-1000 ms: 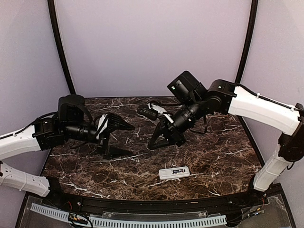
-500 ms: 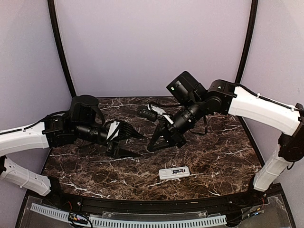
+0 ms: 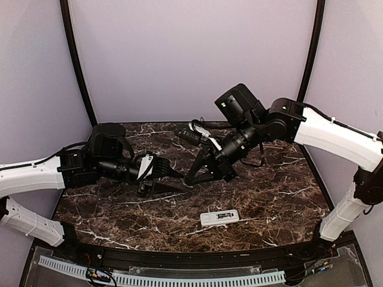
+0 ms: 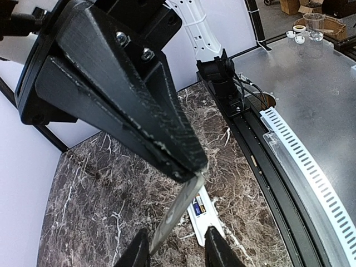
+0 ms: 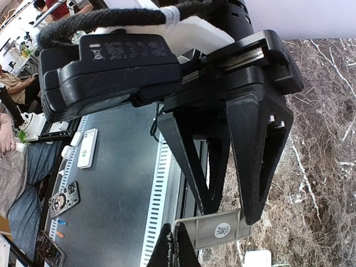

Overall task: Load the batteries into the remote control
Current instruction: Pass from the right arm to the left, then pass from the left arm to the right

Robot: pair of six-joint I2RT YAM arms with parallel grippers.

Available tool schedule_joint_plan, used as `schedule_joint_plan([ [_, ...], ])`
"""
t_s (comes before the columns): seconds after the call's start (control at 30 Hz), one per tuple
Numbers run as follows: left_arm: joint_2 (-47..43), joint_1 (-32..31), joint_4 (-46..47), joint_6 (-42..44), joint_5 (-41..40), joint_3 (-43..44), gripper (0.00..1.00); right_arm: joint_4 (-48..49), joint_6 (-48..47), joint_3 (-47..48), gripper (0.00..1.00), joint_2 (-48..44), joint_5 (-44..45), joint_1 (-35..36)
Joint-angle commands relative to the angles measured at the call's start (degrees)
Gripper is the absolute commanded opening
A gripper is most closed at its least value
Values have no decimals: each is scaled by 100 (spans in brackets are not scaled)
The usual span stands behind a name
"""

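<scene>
Both arms reaching inward, left gripper (image 3: 181,182) jaws parted, right gripper (image 3: 190,178) pinched closed, tips close together

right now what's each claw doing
Left claw: open, jaws either side of the flat white cover, not clamped on it yet.
Right claw: closed, holding that cover by its other end.

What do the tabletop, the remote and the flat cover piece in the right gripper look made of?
Tabletop: dark brown stone look with white veining; marble or laminate, unclear. Remote control: smooth white plastic, probably. Cover piece: thin pale moulded plastic, matte, round mark on it.
</scene>
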Motion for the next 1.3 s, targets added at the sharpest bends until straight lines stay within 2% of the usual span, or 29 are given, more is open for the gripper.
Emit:
schedule_joint_plan([
  [0.0,21,-68,297,-44,-98,-76,31,258,99,89,0,-81,-124,38],
  [0.17,32,-112,385,-58,-99,-83,22,278,102,112,0,-49,-136,43],
  [0.23,32,-124,436,-75,-100,-93,13,298,118,112,0,-28,-142,47],
  [0.27,39,-132,444,-85,-104,-83,4,290,127,119,0,-6,-134,42],
  [0.4,-22,-149,390,-238,-111,-75,0,212,154,147,0,-32,65,44],
  [0.43,-89,-148,384,-356,-128,-89,0,202,177,142,3,-88,322,36],
  [0.57,-322,-148,395,-981,-311,-195,0,251,210,-20,36,-493,984,33],
  [0.6,-352,-148,393,-1163,-359,-199,0,302,242,-87,40,-600,1082,31],
  [0.8,-363,-149,132,-2530,-331,-49,0,963,577,-823,53,-1210,1338,36],
  [0.97,-377,-153,137,-3031,-135,85,0,1996,1315,-1477,50,-1255,1389,53],
  [1.27,-342,-151,240,-3056,-201,238,0,3620,2017,-2193,39,-1395,1219,171],
])
